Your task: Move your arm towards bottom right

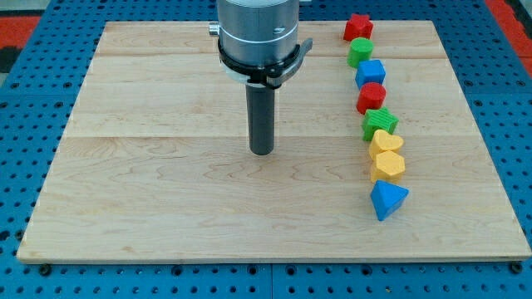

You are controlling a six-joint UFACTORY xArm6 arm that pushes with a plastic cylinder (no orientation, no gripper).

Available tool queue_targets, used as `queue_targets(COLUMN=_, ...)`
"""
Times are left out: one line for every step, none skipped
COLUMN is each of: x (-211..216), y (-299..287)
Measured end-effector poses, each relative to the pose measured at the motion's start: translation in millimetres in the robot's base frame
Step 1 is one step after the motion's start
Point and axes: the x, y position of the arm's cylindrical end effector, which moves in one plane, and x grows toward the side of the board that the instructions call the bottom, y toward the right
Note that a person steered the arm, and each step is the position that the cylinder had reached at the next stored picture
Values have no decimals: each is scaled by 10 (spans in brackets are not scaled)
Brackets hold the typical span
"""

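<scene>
— Near the middle of the desk (150, 208), a little toward the view's bottom, my tip (262, 152) stands on bare wood. Why is it so far from the blocks?

— Because all eight blocks make one column at the view's right, well apart from it. From the top: red star (358, 26), green cylinder (360, 52), blue block (371, 73), red block (371, 97), green star (380, 124), yellow heart (386, 143), yellow block (388, 165), blue triangle (387, 199). Neighbours touch or almost touch.

— And the gripper, is it wide or narrow?

— This arm has no gripper, only the rod, so nothing is held.

— Where must it go?

— Toward the bottom right corner. I judge the way is free at first, but the blue triangle lies close to a straight diagonal, so the tip could knock it.
</scene>
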Motion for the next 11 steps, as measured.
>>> queue_targets(x=-459, y=6)
queue_targets(x=-997, y=-2)
queue_targets(x=-1648, y=-2)
queue_targets(x=-1943, y=58)
queue_targets(x=-1014, y=542)
queue_targets(x=246, y=717)
queue_targets(x=1434, y=947)
queue_targets(x=1568, y=1269)
queue_targets(x=1439, y=2685)
queue_targets(x=603, y=2957)
queue_targets(x=-333, y=3003)
